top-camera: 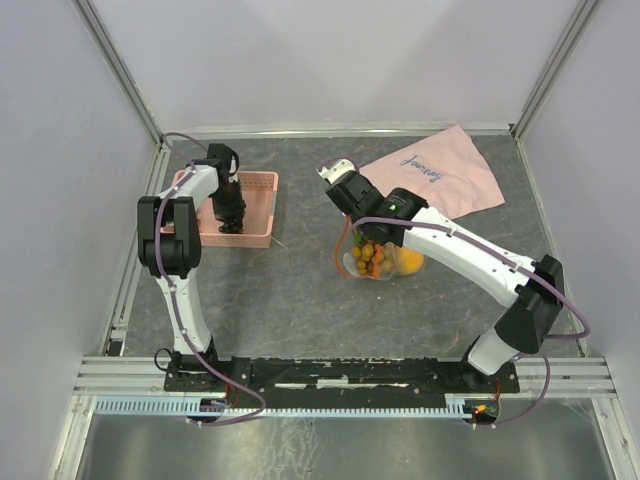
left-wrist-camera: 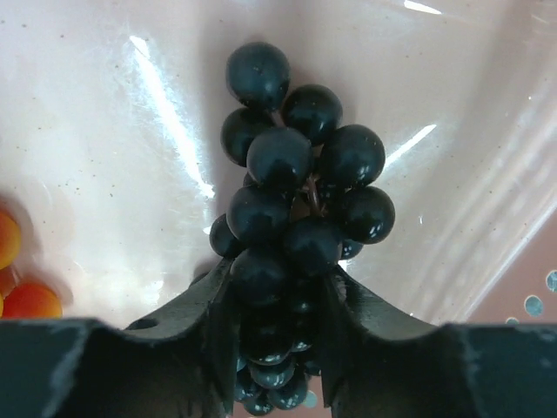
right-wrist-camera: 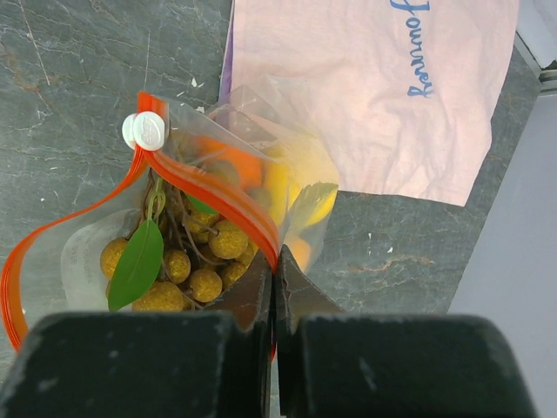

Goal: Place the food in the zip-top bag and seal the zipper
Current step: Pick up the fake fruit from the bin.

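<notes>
The left gripper (left-wrist-camera: 278, 277) stands inside the pink basket (top-camera: 272, 205). Its jaws bear on both flanks of the dark grapes (left-wrist-camera: 283, 157), low on the cluster, so I read this as a grip that is only just seated. The bunch lies on the basket floor and is not yet lifted.

The right gripper (right-wrist-camera: 277, 292) is fully closed, pinching the near lip of the zip-top bag (right-wrist-camera: 83, 252) at the zipper (right-wrist-camera: 209, 192). I judge the purpose to be holding the mouth up and agape as a target for the grapes (the white slider (right-wrist-camera: 144, 131) sits at the far end of the strip). The bag rests on the table (right-wrist-camera: 70, 70), just beside the pink cloth (right-wrist-camera: 365, 96), and already contains the berry cluster (right-wrist-camera: 204, 283) and the lemon (right-wrist-camera: 305, 178). The basket and the bag are well apart.
</notes>
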`<state>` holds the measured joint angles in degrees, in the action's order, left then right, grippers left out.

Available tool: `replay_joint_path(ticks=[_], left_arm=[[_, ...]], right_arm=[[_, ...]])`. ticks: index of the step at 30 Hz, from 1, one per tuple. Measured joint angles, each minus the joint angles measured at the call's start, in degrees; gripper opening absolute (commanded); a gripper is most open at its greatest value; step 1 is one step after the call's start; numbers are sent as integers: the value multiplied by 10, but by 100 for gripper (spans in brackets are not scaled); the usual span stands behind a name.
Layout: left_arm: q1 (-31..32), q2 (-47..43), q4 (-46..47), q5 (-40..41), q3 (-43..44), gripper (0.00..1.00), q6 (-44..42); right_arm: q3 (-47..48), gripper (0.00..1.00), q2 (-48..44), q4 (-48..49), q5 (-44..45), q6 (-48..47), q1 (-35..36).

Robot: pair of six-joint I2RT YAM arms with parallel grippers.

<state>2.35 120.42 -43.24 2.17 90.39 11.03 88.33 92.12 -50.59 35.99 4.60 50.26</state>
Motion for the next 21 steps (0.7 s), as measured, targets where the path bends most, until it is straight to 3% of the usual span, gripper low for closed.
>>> replay_joint_path(ticks=[12,21], left_arm=[[0,-27,-1,-25,-9,3,0],[0,-63,1,-46,-26,3,2]], right_arm=[[0,2,0,-1,0,0,0],[0,2,-9,-9,0,1,0]])
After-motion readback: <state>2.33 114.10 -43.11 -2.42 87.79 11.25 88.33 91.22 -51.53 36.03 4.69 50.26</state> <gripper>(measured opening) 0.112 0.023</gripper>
